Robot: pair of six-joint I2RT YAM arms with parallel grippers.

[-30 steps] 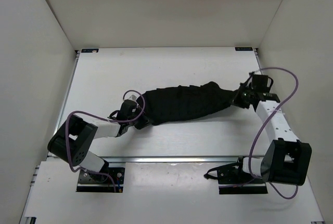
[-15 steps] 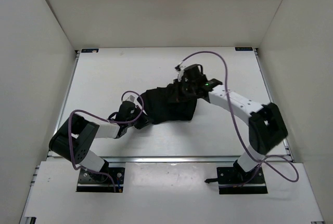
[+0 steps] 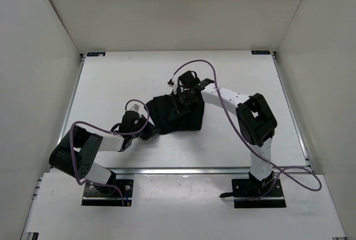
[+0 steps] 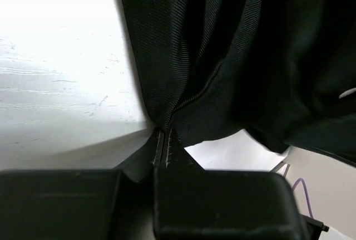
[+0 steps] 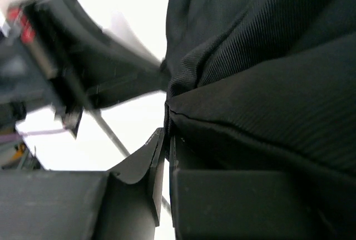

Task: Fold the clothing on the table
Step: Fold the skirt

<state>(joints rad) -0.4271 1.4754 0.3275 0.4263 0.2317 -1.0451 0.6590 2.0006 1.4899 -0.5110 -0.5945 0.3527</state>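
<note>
Overhead view of a white table (image 3: 111, 78) enclosed by pale walls (image 3: 39, 56), with black clothing (image 3: 178, 118) gathered into a compact, rumpled heap just left of the frame's centre. The left arm (image 3: 83, 153) reaches up from the lower left corner, and the left gripper (image 3: 147, 131) meets the heap's lower left edge. The right arm (image 3: 256, 123) rises from the lower right, bends at an elbow right of centre, and stretches leftward so that the right gripper (image 3: 181, 99) sits at the heap's upper edge, near the other one. A purple cable (image 3: 193, 61) loops along each arm. Left wrist view: the left gripper (image 4: 163, 142) at the bottom centre is clenched, its two fingertips pressed together on a pinched corner of the clothing (image 4: 222, 56), whose finely ribbed black folds spread across the upper right of the frame. Bright white table (image 4: 55, 84) fills the left side, and a bit of purple cable (image 4: 301, 187) shows at the lower right. Right wrist view: the right gripper (image 5: 167, 145) at the bottom centre is likewise clamped tight on a seamed edge of the clothing (image 5: 267, 56), which fills the right side in thick dark folds. A blurred dark machine part (image 5: 72, 45) crosses the upper left against a bright white background.
</note>
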